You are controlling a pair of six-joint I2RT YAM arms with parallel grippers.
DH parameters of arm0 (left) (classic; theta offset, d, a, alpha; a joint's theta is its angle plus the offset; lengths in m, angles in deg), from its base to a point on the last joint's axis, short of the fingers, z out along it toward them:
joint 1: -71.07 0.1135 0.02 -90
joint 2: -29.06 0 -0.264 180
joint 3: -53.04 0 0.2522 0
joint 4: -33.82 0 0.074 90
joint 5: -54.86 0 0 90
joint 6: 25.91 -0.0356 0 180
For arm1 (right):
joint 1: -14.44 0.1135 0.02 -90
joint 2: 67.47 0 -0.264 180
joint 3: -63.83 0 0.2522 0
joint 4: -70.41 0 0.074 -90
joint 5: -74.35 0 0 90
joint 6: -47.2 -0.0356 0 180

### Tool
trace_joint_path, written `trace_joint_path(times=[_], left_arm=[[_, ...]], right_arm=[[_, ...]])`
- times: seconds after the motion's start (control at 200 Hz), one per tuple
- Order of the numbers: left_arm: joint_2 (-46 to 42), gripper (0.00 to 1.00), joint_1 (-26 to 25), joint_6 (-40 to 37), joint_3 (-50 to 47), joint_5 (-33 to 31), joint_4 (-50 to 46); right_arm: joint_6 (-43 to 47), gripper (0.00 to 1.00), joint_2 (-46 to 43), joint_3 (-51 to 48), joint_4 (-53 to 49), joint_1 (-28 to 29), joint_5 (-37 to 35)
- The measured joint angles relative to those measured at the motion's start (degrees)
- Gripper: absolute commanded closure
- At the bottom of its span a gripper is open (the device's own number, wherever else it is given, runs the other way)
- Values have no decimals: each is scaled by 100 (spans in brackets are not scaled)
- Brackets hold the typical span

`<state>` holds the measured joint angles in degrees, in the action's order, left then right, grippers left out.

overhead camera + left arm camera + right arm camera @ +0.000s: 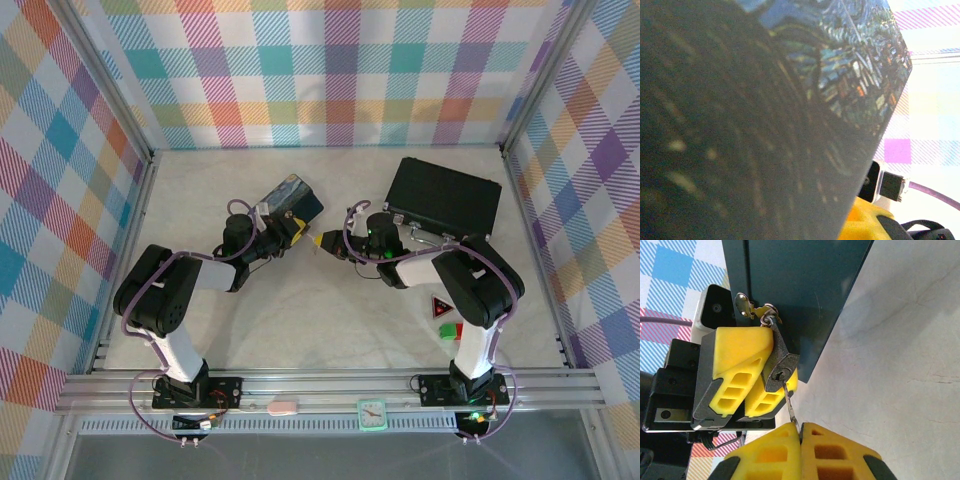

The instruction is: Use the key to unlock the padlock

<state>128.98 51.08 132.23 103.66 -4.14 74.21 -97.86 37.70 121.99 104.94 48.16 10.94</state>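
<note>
**Item 1, padlock** (780, 363): small, dark grey body with a thin silvery shackle. In the right wrist view it hung from a brass hasp (748, 306) on the edge of the painted tin (790, 285), keyhole facing down. No legible brand or stamp on the body.

**Item 2, key** (790, 407): thin grey blade, its tip seated in the padlock's keyhole and its lower end lost between yellow fingertips.

**Item 3, left gripper** (297, 229): jaws drawn narrow, and yellow fingers (737, 362) closed about the padlock body, right beside the tin.

**Item 4, right gripper** (801, 431): jaws pressed together, pinching the key just below the padlock.

**Item 5, painted tin**: the lid carried a swirling blue and gold night-town picture and was blurred in the left wrist view. The side wall was plain dark teal. No lettering could be made out.

**Item 6, black case** (444, 195): flat, lying at the back right of the table (300, 320), well apart from the tin.

**Item 7, red triangular sign** (440, 305): lay near the right arm's base; its marking was too small to read.
</note>
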Motion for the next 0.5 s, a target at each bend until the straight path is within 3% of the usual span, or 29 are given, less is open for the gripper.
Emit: trace_joint_path(times=[0.5], left_arm=[[0, 100, -63, 2, 0, -87, 4]], right_arm=[[-44, 100, 22, 55, 55, -4, 0]])
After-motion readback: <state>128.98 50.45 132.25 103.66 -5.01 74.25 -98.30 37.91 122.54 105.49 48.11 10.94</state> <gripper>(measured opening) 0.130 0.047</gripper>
